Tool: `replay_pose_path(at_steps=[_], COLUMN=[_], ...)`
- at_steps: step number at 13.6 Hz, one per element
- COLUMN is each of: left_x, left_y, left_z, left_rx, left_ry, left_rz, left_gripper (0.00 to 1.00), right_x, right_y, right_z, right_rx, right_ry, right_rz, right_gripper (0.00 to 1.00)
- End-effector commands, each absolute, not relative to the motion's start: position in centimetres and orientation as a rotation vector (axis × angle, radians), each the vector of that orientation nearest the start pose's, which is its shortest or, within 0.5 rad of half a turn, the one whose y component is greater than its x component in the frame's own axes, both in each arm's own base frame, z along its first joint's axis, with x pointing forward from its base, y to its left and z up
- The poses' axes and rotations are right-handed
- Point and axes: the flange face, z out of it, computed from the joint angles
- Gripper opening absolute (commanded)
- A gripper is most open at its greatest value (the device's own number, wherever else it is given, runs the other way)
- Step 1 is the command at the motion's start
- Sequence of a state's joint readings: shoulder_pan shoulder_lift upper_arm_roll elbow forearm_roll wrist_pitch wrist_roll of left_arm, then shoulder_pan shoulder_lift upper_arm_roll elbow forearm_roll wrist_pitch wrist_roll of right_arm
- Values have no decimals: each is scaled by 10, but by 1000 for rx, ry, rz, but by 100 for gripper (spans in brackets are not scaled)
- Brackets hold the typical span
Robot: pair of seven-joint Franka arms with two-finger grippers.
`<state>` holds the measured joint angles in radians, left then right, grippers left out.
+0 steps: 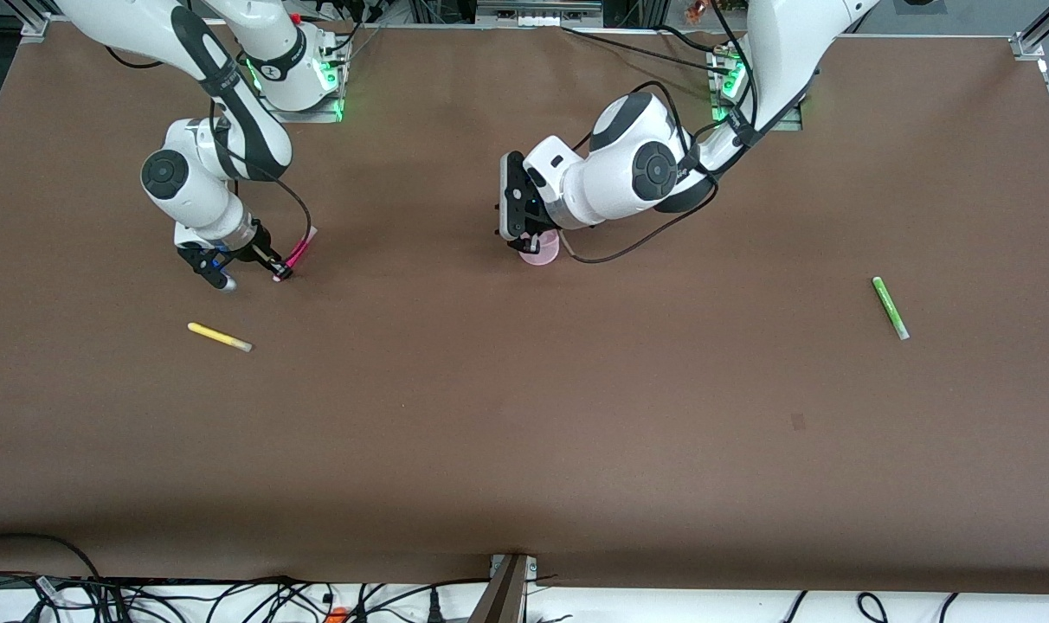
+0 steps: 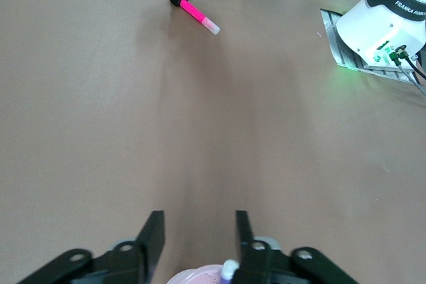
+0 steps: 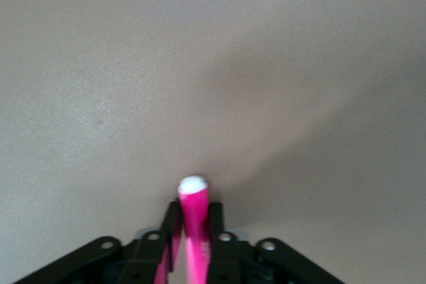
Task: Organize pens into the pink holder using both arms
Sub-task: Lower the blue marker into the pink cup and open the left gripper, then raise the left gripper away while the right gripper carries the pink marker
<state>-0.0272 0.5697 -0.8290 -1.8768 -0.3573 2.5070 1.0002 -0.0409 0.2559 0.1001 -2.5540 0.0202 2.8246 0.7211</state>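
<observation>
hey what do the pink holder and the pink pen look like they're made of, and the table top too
Pink holder: probably thin translucent plastic, its pale pink letting the brown surface show through. Magenta pen, clamped in the right gripper: smooth, slightly glossy plastic with a white cap, by its look. Table: matte brown covering, possibly paper or felt; it shows no glare.

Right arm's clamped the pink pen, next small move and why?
Probably lift straight up. The right end effector is shut on the magenta pen, which lies at table level. The left end effector stands open over the pink holder, so wait before carrying across.
</observation>
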Motion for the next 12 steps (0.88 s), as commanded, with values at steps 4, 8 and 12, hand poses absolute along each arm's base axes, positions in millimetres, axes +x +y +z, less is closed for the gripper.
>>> replay_pose_path(at_steps=[4, 8, 12], left_x=[482, 499, 523], left_y=[-438, -386, -311], left_z=[360, 380, 379], left_rx=[1912, 2131, 2641], left_ry=[-1604, -1402, -1089], left_rz=[156, -167, -425], left_gripper=[100, 100, 100], right_x=[458, 485, 524], right_y=[32, 58, 143], right_z=[205, 294, 412], right_rx=[-2945, -2986, -3013], right_ry=[1046, 1061, 1229], right_rz=[47, 167, 263], right_gripper=[1, 0, 0])
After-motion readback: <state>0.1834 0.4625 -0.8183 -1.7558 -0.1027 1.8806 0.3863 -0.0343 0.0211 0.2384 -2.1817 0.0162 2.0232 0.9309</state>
